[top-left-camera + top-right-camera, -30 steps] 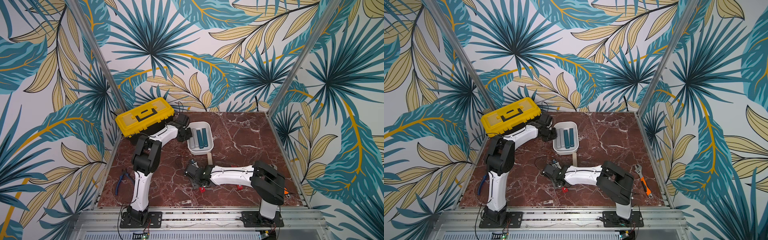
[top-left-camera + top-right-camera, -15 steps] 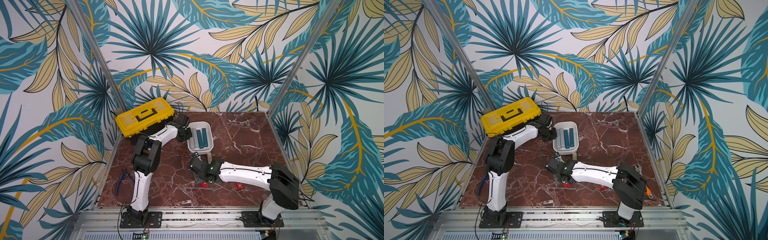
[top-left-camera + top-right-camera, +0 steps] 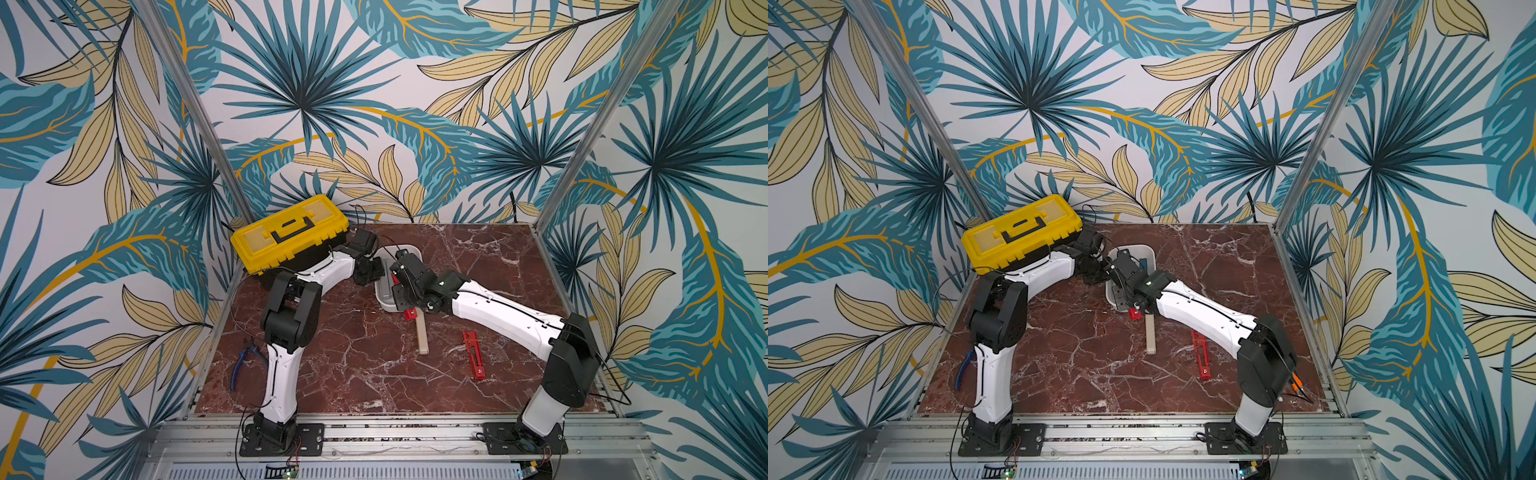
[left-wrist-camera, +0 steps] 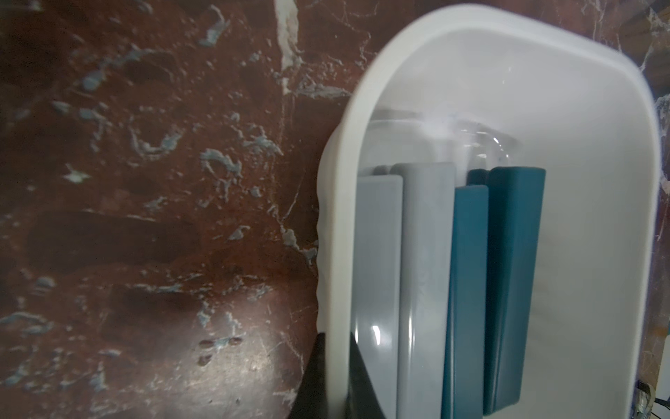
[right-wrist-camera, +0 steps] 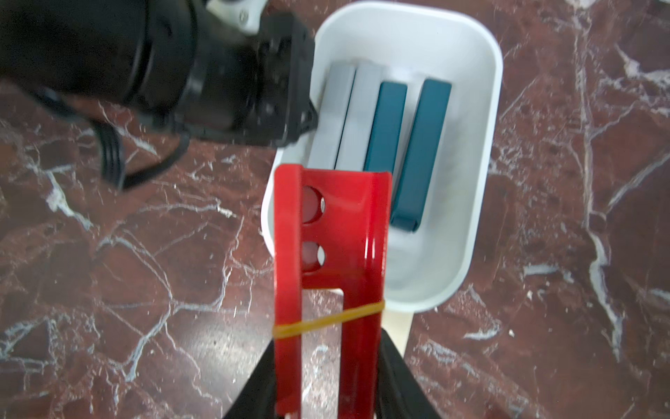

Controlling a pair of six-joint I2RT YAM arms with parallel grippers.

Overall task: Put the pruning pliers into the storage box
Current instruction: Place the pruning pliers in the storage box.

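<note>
Lying in storage box [image 5: 471, 145]: four bars [image 5: 386, 123]

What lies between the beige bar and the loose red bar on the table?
Nothing: bare table separates the beige bar from the red bar, seen in both top views.

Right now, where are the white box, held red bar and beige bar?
white box [image 5: 471, 109]: right wrist view, side wall.
held red bar [image 5: 348, 232]: right wrist view, middle.
beige bar [image 3: 422, 336]: a top view, middle.

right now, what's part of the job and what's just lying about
job: white rounded plastic tub; grey bars, teal bars inside it; red truss bar in right gripper; loose red bar; beige bar
lying about: yellow toolbox; blue-handled cutters; orange-handled tool
</note>
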